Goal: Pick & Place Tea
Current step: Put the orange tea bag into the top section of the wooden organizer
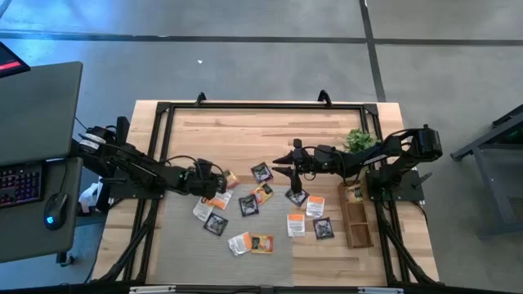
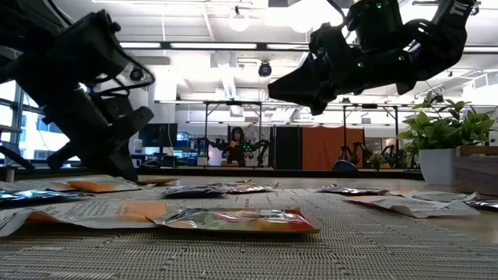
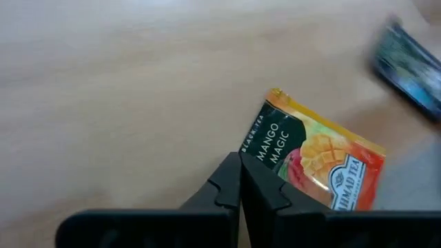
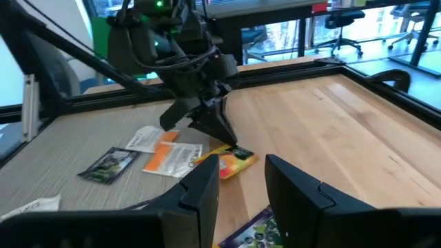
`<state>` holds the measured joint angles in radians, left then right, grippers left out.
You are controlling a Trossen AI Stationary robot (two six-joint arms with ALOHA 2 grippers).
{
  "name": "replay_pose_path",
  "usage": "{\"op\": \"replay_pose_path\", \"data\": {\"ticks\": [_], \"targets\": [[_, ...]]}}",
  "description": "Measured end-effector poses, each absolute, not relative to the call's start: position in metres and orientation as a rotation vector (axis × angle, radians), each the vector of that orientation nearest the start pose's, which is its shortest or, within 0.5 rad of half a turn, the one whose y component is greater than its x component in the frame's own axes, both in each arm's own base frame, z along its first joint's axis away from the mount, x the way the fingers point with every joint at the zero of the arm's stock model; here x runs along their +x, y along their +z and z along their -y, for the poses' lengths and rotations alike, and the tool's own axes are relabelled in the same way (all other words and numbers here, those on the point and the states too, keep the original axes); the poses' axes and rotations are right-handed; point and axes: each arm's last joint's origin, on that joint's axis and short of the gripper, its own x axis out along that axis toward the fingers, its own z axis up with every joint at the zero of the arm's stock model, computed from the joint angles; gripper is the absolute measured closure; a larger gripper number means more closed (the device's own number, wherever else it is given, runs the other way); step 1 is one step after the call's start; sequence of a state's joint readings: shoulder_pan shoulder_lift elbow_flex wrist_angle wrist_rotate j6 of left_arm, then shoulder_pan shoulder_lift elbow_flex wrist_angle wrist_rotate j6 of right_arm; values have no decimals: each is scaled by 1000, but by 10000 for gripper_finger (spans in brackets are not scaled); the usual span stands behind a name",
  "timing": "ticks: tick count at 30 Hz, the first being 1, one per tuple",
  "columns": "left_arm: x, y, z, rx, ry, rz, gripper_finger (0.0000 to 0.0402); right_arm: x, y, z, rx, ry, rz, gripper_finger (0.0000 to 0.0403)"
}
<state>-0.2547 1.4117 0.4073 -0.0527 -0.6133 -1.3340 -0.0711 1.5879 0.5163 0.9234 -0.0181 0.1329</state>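
Observation:
Several flat tea sachets lie scattered over the grey mat and the bare wood around it. An orange sachet with a dark-green end, marked Mango Magic, lies on the wood just beyond the mat's far edge. My left gripper slants down onto it, shut; the right wrist view shows its tips on the sachet. My right gripper hangs open above the table right of centre, fingers aimed toward the left arm, nothing between them. My left gripper meets the orange sachet at the near corner of its dark-green end, fingers closed together. They come slanting down from the table's left. One finger covers the corner, so how much of it sits between the fingers stays hidden. The sachet lies flat on the wood.
A narrow wooden tray lies on the table's right side, with a small potted plant behind it. A black sachet lies close to the orange one. A dark metal frame runs around the table. A person sits far off in the room.

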Motion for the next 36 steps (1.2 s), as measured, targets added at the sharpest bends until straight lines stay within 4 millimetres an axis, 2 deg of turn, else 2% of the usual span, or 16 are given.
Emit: {"op": "replay_pose_path", "data": {"ticks": [9,18,22,28,31,36], "targets": [[222,128,42,-716,754,-594,400,289,165,18,199,-46,-166,289],[225,130,45,-737,666,-665,399,298,148,-9,224,-16,-198,289],[225,130,47,-766,626,-699,399,318,144,-18,239,-26,-197,289],[229,132,50,-795,552,-702,399,360,128,-26,235,-24,-246,289],[230,134,53,-771,516,-692,399,376,117,-19,221,-41,-337,289],[229,135,59,-746,507,-689,399,397,110,-1,238,-3,-462,289]]}}
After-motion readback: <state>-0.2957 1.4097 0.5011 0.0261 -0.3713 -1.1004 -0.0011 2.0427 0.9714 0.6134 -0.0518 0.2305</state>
